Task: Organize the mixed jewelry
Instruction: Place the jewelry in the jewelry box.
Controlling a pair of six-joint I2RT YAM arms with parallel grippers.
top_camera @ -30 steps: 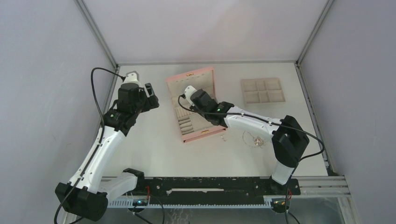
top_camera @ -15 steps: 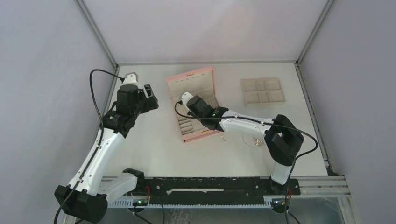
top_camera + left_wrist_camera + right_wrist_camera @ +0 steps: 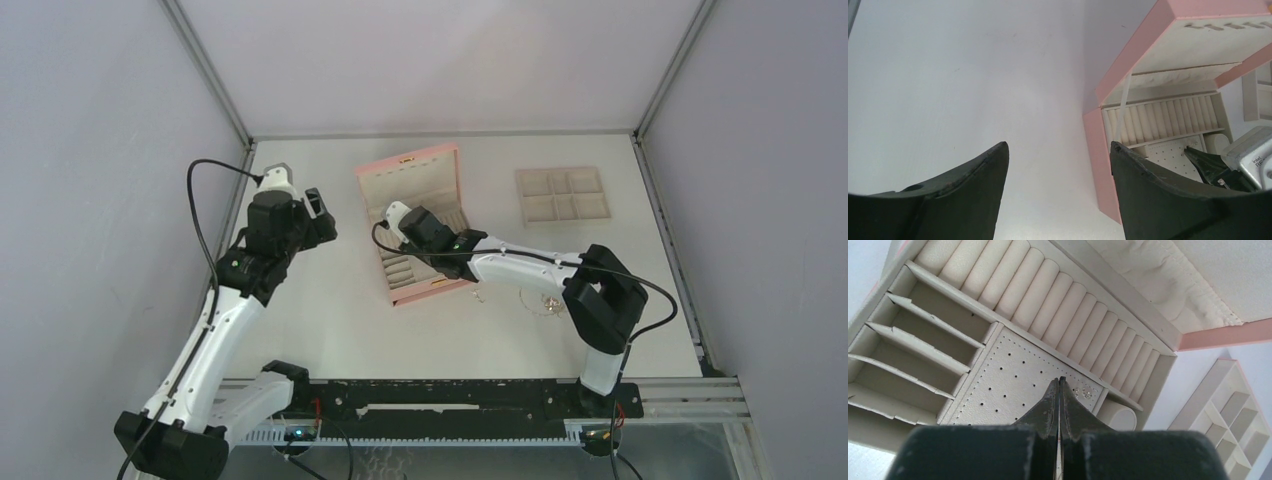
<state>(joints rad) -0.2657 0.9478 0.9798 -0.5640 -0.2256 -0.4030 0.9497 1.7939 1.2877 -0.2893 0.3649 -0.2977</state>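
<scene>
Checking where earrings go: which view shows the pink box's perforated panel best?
Right wrist: the perforated panel fills mid-frame, holes sharp, tiny silver bits beside the shut right gripper. Left wrist shows a corner of it; in the top view the right arm covers it.

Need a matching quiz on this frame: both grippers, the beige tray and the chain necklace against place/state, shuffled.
Things:
1. left gripper
2. right gripper
3. compartment tray
4. chain necklace

Place or state:
A. shut, tips over the perforated panel inside the pink box
B. lying on the table, right of the pink box's near corner
C. open, over bare table left of the pink box
D. far right part of the table, apart from the pink box

Pairs: 1-C, 2-A, 3-D, 4-B
</scene>
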